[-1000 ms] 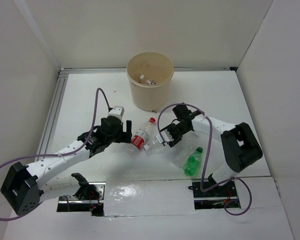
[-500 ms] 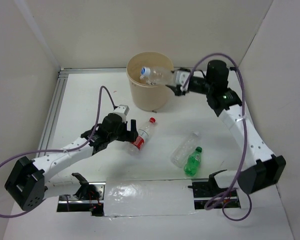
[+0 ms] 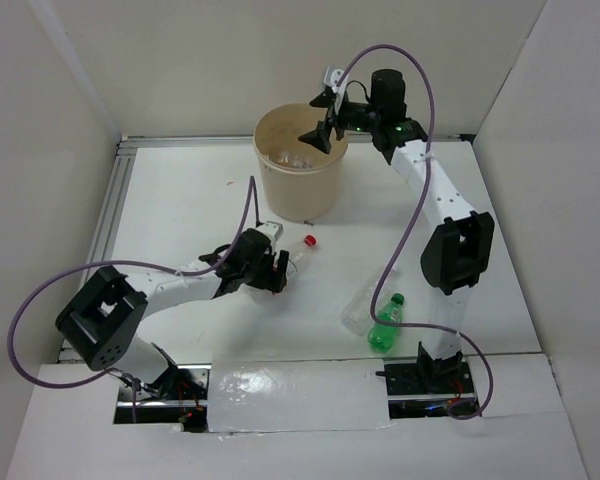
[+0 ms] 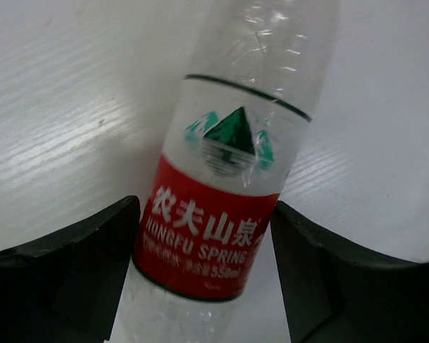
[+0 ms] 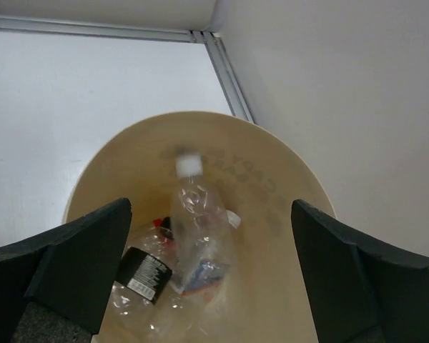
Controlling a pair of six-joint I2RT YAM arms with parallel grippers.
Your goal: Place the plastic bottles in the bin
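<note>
A clear bottle with a red label (image 4: 213, 214) and a red cap (image 3: 308, 241) lies on the table. My left gripper (image 3: 273, 272) (image 4: 204, 275) is open, its fingers (image 4: 71, 271) close on both sides of the label. My right gripper (image 3: 320, 118) (image 5: 211, 243) hangs open above the beige bin (image 3: 298, 195) (image 5: 279, 193). Inside the bin a clear white-capped bottle (image 5: 196, 229) stands tilted among other bottles, one of them dark-labelled (image 5: 144, 271). A clear bottle (image 3: 363, 302) and a green bottle (image 3: 385, 323) lie side by side on the table at the right.
White walls close the table on three sides. A metal rail (image 3: 108, 225) runs along the left edge. The bin stands near the back wall, and a shiny taped strip (image 3: 295, 390) lies between the arm bases.
My right arm carried a clear bottle from the table up to the bin and opened, and the bottle is now inside. My left gripper slid over the red-labelled bottle and its jaws narrowed.
</note>
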